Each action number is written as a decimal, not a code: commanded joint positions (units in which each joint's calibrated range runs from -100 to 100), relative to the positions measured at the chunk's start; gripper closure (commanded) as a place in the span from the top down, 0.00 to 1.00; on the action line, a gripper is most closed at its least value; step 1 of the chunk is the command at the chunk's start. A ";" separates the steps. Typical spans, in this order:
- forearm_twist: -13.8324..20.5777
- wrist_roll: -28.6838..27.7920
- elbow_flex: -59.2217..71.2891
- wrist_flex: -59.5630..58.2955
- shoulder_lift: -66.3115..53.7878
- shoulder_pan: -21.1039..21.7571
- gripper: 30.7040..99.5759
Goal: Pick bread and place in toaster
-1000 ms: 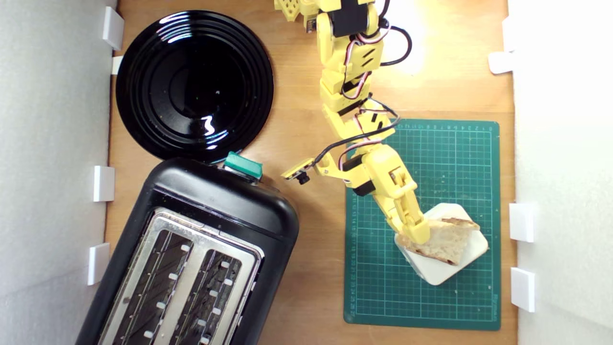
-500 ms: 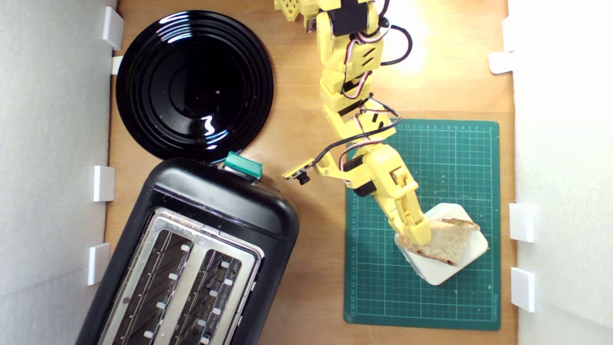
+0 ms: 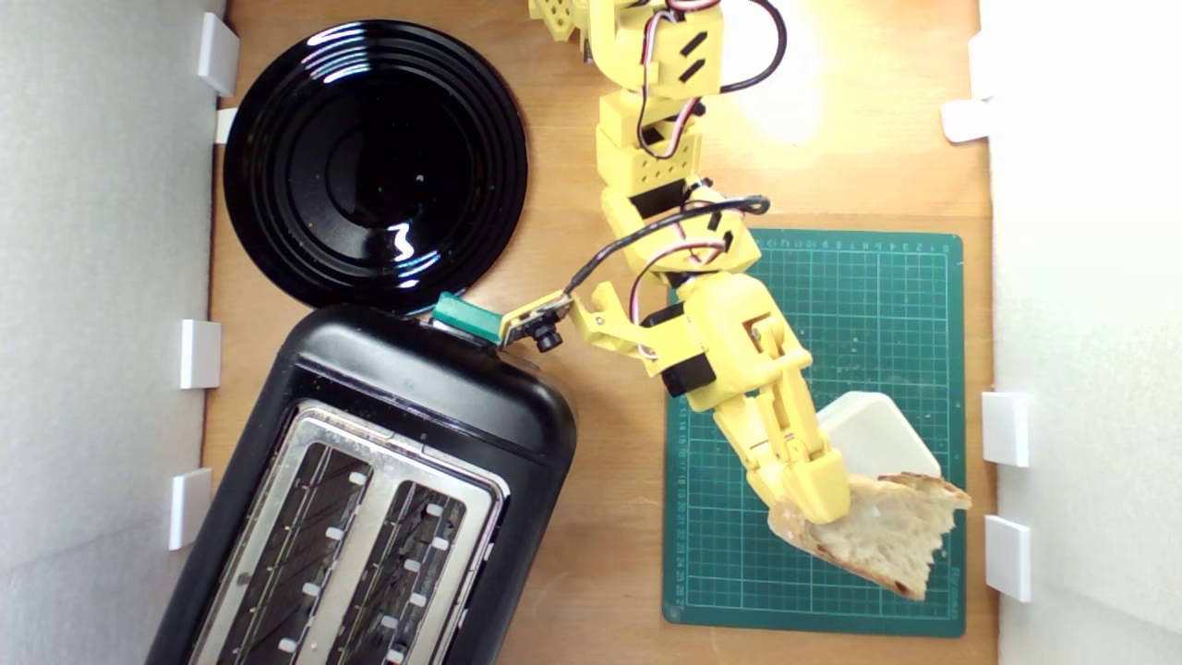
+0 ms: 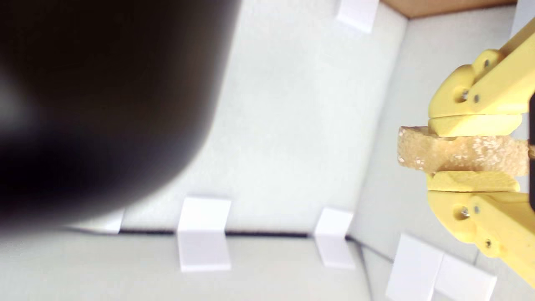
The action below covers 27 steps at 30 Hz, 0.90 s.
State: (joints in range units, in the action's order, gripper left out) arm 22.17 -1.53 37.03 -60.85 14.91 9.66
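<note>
My yellow gripper (image 3: 817, 503) is shut on the bread (image 3: 886, 536), a torn pale slice with a brown crust, held in the air above the green mat's corner at the exterior view's lower right. The wrist view shows the bread (image 4: 459, 155) edge-on, pinched between my two yellow fingers (image 4: 474, 124). The black toaster (image 3: 369, 489), with its silver two-slot top and teal lever (image 3: 466, 317), stands at the exterior view's lower left, well apart from the bread. It fills one side of the wrist view as a dark blur (image 4: 92, 104).
A white rounded block (image 3: 873, 439) sits bare on the green cutting mat (image 3: 868, 305). A glossy black plate (image 3: 374, 162) lies at the exterior view's upper left, touching the toaster's end. White foam walls with white brackets (image 3: 1007, 428) line both sides of the wooden table.
The gripper has lifted the bread off the white block and carried it toward the exterior view's lower right. The arm has risen and the wrist camera now hangs by the teal lever.
</note>
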 commanded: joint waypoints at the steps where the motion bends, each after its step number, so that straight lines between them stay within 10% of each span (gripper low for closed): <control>1: 0.32 0.30 -0.94 0.01 -9.17 -1.28 0.25; 27: -0.50 6.63 -7.21 46.94 -53.84 -7.72 0.24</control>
State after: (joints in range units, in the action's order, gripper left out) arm 22.17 3.18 35.64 -20.34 -33.05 2.24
